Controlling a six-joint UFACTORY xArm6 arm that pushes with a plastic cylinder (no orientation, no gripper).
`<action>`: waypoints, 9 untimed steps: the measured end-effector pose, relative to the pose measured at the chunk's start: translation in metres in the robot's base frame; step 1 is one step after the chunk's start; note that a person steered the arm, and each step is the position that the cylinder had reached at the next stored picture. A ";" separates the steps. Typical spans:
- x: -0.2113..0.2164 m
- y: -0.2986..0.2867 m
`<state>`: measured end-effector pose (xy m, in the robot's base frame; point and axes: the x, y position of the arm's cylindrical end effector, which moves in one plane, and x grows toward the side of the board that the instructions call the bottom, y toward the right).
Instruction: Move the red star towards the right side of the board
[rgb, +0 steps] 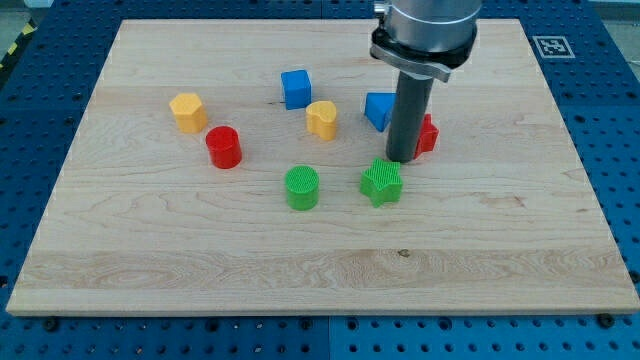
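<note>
The red star (427, 135) lies right of the board's middle, mostly hidden behind my rod. My tip (401, 159) rests on the board just left of the red star, touching or nearly touching it. A blue block (378, 109), partly hidden by the rod, sits just left of the rod at its upper side. The green star (381, 182) lies just below my tip.
A green cylinder (301, 187) lies left of the green star. A yellow block (322, 119) and a blue cube (295, 88) sit near the middle top. A red cylinder (224, 147) and a yellow block (187, 112) lie at the left. The wooden board (500, 250) lies on a blue table.
</note>
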<state>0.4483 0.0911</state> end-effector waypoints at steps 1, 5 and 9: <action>0.000 -0.011; -0.031 -0.064; -0.042 0.001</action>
